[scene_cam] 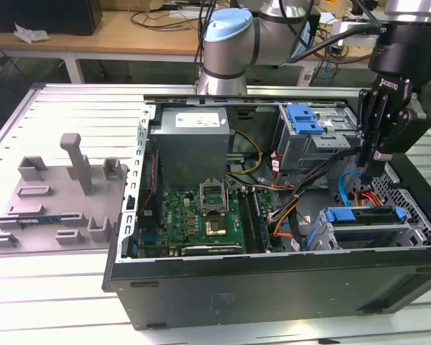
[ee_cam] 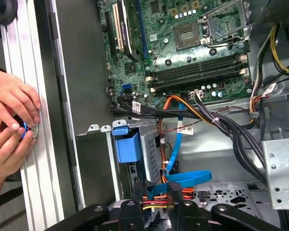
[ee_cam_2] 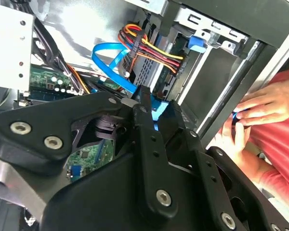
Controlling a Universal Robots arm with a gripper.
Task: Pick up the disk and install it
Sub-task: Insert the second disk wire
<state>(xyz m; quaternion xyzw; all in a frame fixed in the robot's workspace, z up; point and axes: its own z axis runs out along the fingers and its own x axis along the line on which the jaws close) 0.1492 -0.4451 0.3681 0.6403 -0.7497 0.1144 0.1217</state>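
Blue-railed flat silver disk (scene_cam: 364,228) in steel bay

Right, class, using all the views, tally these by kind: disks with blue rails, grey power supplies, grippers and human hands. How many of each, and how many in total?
Disk with blue rails: 1
Grey power supply: 1
Gripper: 1
Hands: 2
Total: 5
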